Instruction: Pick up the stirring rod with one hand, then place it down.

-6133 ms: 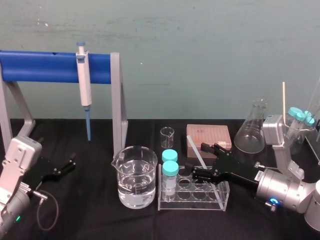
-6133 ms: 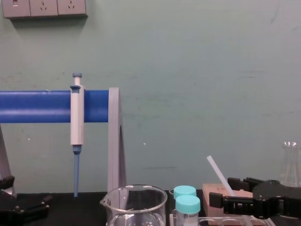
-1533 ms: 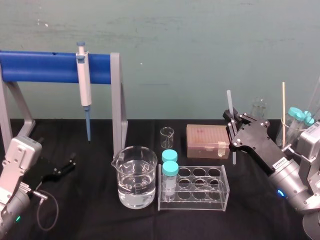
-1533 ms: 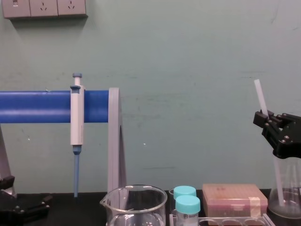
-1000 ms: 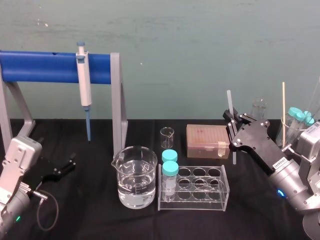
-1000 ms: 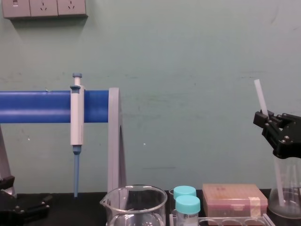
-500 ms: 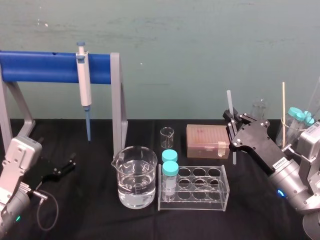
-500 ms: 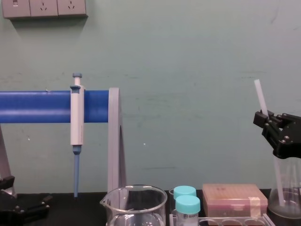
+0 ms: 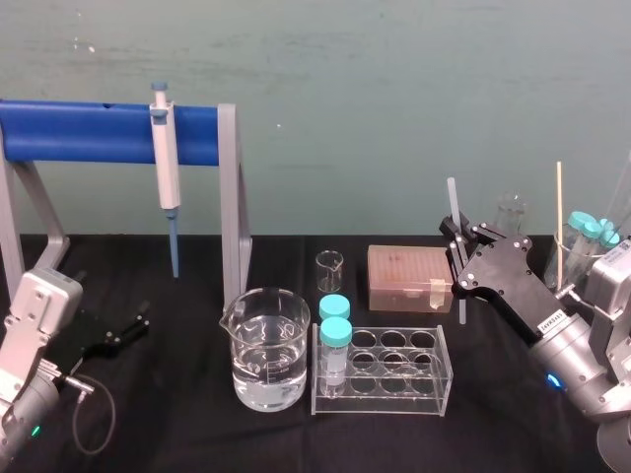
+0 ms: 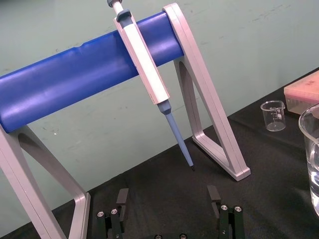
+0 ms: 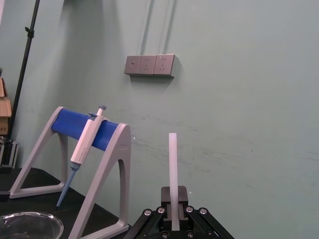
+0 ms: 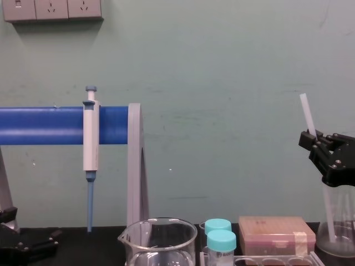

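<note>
**Rod upright in the right claw**

Head view: I'm looking at a large beaker [image 9: 264,357] holding clear liquid to roughly half. Just beside it, a clear rack [image 9: 396,382] is carrying two teal-capped tubes [image 9: 335,340] at its left end. A small beaker [image 9: 329,270] and a pink box [image 9: 410,278] are sitting behind them. The right gripper [image 9: 458,254] is clamping the stirring rod [image 9: 453,202] near its middle, just right of the box. The rod is standing almost vertical, sticking out above and below the fingers, with a flask [image 9: 511,209] behind it. The left gripper [image 9: 120,330] is lying parked at the table's left.

Left wrist view: the left gripper's fingers [image 10: 122,198] are standing apart, gripping nothing, facing a pipette [image 10: 144,64] hanging on a blue stand [image 10: 75,79].

Right wrist view: the rod is rising straight out from between the closed fingers.

Chest view: the rod's top is leaning slightly left above the gripper, and its lower part is running down across the flask.
</note>
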Tool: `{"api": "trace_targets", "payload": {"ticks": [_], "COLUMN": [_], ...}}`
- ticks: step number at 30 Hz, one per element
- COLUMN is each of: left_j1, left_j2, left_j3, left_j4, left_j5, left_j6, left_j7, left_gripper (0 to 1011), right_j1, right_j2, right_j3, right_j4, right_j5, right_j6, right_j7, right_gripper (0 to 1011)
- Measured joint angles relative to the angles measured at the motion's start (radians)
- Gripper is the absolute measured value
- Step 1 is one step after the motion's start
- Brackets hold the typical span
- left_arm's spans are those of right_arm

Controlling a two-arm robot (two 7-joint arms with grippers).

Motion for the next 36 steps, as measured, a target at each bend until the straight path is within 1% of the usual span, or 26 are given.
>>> {"api": "trace_targets", "payload": {"ticks": [15, 19, 24, 28, 36], "left_j1": [0.0, 0.0, 0.0, 0.0, 0.0], "left_j2": [0.0, 0.0, 0.0, 0.0, 0.0], "left_j3": [0.0, 0.0, 0.0, 0.0, 0.0], "left_j4": [0.0, 0.0, 0.0, 0.0, 0.0], "left_j5": [0.0, 0.0, 0.0, 0.0, 0.0], "left_j6": [0.0, 0.0, 0.0, 0.0, 0.0], "left_j7": [0.0, 0.0, 0.0, 0.0, 0.0], "left_gripper": [1000, 1000, 1000, 1000, 1000], "right_j1": [0.0, -0.002, -0.011, -0.019, -0.024], "right_j2": [0.0, -0.002, -0.009, -0.017, -0.027], "right_j3": [0.0, -0.004, -0.007, -0.007, -0.005], "right_j4": [0.0, -0.001, -0.013, -0.026, -0.03], "right_j5": [0.0, 0.001, 0.003, 0.004, 0.013], "right_j6": [0.0, -0.012, -0.017, -0.008, 0.014], "right_j7": [0.001, 0.034, 0.058, 0.077, 0.104], "right_gripper": [72, 72, 72, 72, 72]}}
